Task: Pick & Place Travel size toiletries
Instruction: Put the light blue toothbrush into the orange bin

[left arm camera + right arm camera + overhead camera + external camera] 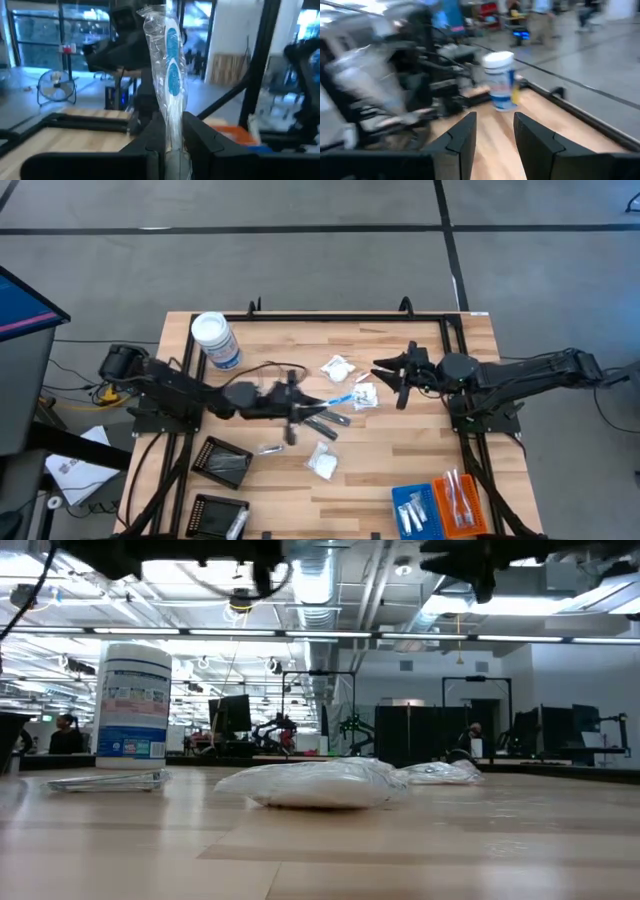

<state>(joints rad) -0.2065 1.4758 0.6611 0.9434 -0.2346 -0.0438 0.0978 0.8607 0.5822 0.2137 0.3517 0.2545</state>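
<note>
My left gripper (pixel 303 408) hovers over the middle of the table, shut on a blue toothbrush in clear wrap (pixel 337 400), which sticks out past the fingers toward the table's right. White crinkly sachets (pixel 338 367) (pixel 365 395) (pixel 323 462), dark sticks (pixel 325 422) and a small silvery piece (pixel 268 448) lie flat on the wood around it. My right gripper (pixel 385 375) is open, raised right of centre, fingertips pointing left at the sachets. In the low view a sachet (pixel 320 783) lies nearest, and both grippers show only as dark shapes at the top. My left gripper (pixel 172 150) pinches the wrapped toothbrush by one end (pixel 172 142) between its two fingers. The rest of the toothbrush (pixel 170 65) runs straight on past the fingertips, along the fingers. It is lifted clear of the table.
A big white-lidded jar (pixel 215 340) stands at the far left of the table. Two black trays (pixel 222 462) (pixel 218 515) sit near left. A blue tray (pixel 415 508) and an orange tray (pixel 458 500) sit near right, with items in them. A black frame (pixel 330 315) edges the table.
</note>
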